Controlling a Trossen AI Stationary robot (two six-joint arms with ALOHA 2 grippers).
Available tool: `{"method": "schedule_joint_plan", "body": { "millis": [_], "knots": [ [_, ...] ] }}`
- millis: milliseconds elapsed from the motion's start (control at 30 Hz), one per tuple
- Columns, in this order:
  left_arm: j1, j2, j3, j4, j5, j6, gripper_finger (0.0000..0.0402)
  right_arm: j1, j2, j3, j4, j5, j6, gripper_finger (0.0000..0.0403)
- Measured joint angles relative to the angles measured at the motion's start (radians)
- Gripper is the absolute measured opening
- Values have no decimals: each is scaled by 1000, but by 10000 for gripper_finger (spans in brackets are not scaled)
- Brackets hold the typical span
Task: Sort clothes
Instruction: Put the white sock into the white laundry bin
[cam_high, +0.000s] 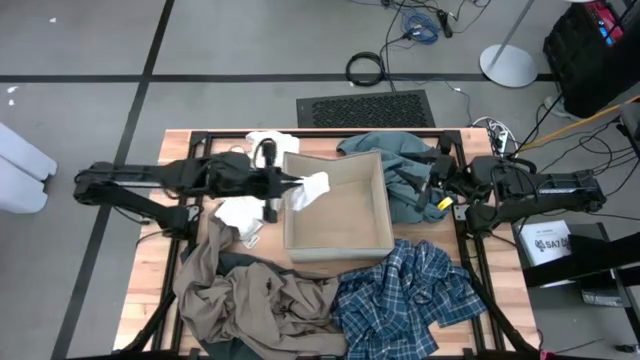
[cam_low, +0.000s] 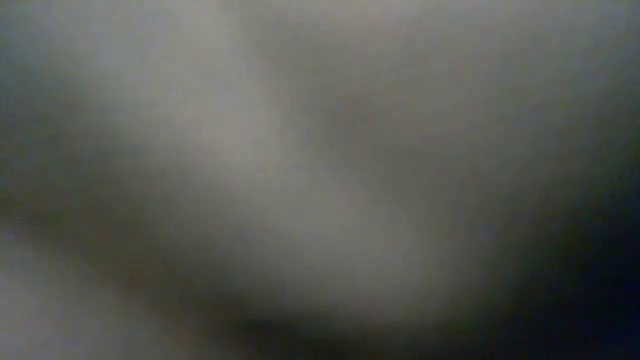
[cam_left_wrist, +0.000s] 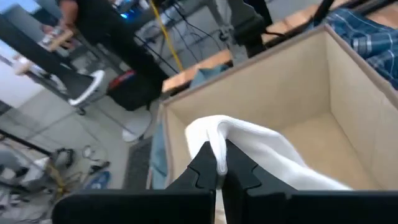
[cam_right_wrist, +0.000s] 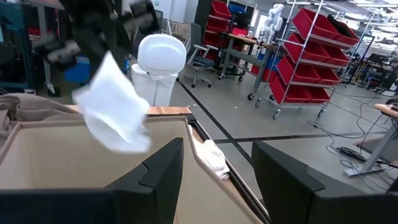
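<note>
My left gripper (cam_high: 291, 184) is shut on a white garment (cam_high: 310, 190) over the left wall of the beige cardboard box (cam_high: 340, 245). In the right wrist view the garment (cam_right_wrist: 115, 112) hangs above the box. My right gripper (cam_right_wrist: 217, 162) is open and empty at the box's right side, above the teal-grey garment (cam_high: 395, 155). The khaki-tan garment (cam_high: 250, 295) and the plaid garment (cam_high: 405, 295) lie on the near part of the table. Other white cloth lies left of the box (cam_high: 240, 213) and at the far edge (cam_high: 270, 143). My left gripper pinches a bunched fold of the white garment (cam_left_wrist: 217, 134) between its two fingers. The fingers come level from the table's left side. The cloth hangs slack beyond and below the fingers, over the inside of the box, lifted clear of the table.
The open box stands mid-table between the two arms. The low view is filled by a blur right at the lens. Cables, a floor grate and a stand base (cam_high: 508, 65) lie beyond the far edge. A person (cam_left_wrist: 74, 18) and red bin shelves (cam_right_wrist: 311, 56) show in the room.
</note>
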Motion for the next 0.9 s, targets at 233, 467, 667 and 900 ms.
{"method": "schedule_joint_plan", "body": {
  "millis": [233, 467, 667, 900],
  "knots": [
    [60, 103, 0, 3, 117, -73, 5, 0, 5, 0, 4, 0, 0, 180],
    [74, 153, 0, 9, 156, -135, 14, 0, 57, 0, -40, 0, 0, 180],
    [74, 154, 0, 10, 156, -288, 85, 0, 78, 0, -113, 0, 1, 180],
    [74, 151, 86, -118, 96, -339, 173, 0, 78, 0, -134, 0, 1, 180]
  ]
}}
